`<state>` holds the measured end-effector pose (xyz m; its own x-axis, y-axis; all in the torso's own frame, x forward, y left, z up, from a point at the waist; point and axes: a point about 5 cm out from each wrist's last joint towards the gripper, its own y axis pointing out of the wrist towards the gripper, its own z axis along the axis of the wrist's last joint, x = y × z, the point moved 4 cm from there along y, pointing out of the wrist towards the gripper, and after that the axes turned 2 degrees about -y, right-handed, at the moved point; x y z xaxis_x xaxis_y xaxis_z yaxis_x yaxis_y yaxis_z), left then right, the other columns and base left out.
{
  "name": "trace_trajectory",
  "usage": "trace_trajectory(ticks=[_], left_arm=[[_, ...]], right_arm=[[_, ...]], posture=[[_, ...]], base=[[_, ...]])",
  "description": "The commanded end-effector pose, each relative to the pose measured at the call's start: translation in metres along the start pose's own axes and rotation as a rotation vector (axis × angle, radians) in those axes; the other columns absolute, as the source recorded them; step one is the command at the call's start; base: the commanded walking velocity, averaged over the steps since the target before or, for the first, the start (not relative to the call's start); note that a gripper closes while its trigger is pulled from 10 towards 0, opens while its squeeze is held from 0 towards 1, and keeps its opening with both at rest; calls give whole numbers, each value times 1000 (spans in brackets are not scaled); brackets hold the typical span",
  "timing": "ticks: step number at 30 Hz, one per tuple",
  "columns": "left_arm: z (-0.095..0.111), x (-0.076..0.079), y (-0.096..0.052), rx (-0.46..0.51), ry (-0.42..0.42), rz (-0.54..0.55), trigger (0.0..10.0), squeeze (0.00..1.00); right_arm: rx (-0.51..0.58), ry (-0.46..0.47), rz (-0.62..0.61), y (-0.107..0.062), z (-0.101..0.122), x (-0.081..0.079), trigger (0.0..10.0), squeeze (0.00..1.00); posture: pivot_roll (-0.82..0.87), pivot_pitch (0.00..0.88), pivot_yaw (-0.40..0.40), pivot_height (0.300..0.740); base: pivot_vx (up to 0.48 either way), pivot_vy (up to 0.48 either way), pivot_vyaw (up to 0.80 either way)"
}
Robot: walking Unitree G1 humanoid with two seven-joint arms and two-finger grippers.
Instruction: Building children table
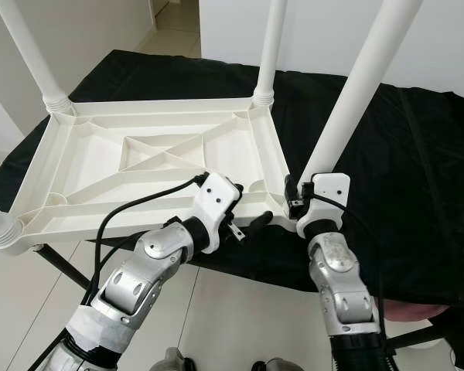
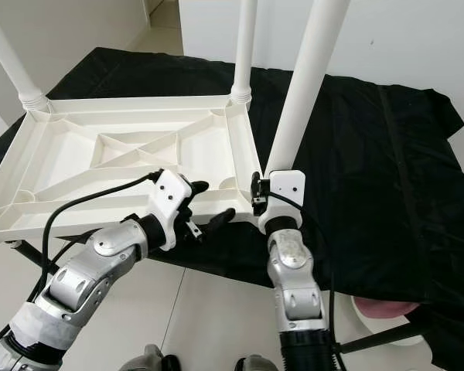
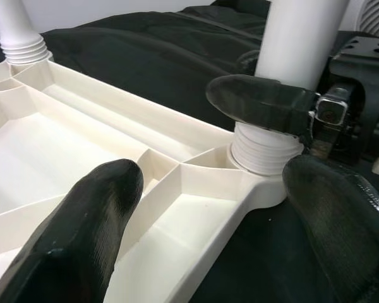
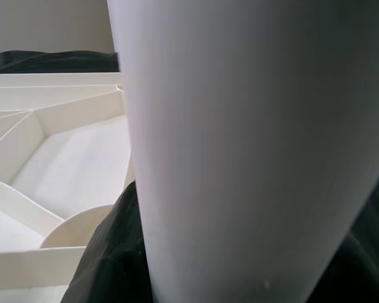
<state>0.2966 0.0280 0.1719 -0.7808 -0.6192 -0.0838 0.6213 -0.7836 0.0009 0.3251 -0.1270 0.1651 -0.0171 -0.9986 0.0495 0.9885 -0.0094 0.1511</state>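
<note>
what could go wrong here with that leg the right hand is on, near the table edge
Three risks, as judgements:
1. The leg leans instead of standing straight in its corner socket, so it may cross-thread or jam if turned.
2. That socket sits close to the near edge of the black cloth; pushing could slide the upturned tabletop off.
3. The left hand only straddles the rim with fingers open, so the tabletop may shift as the right hand works.

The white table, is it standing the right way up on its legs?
No, the white table top lies upside down on the black cloth, with its legs pointing up.
</note>
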Motion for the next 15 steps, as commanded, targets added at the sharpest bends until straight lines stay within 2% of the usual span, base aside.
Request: trace_trajectory(ticks=[1, 8, 9, 13, 15], left_arm=[[-4, 9, -2, -18, -10, -114, 10000, 0], [-10, 7, -9, -43, 10, -127, 10000, 0], [-9, 3, -9, -41, 19, -121, 10000, 0], [-8, 2, -8, -41, 27, -113, 10000, 0], [-6, 2, -8, -29, 11, -110, 10000, 0]], right_arm=[[-74, 3, -30, -5, -17, 3, 10000, 0], [-97, 20, -5, -3, -19, -8, 10000, 0], [-77, 38, 52, 1, -15, -13, 10000, 1000], [-60, 43, 79, 4, -12, -13, 10000, 1000], [-56, 61, 157, 7, -10, -12, 10000, 1000]], posture=[[-97, 84, 27, 740], [-87, 67, 32, 740], [-85, 61, 30, 740], [-84, 59, 31, 740], [-88, 58, 41, 740]], base=[[0, 0, 0], [0, 0, 0], [0, 0, 0], [0, 0, 0], [0, 0, 0]])
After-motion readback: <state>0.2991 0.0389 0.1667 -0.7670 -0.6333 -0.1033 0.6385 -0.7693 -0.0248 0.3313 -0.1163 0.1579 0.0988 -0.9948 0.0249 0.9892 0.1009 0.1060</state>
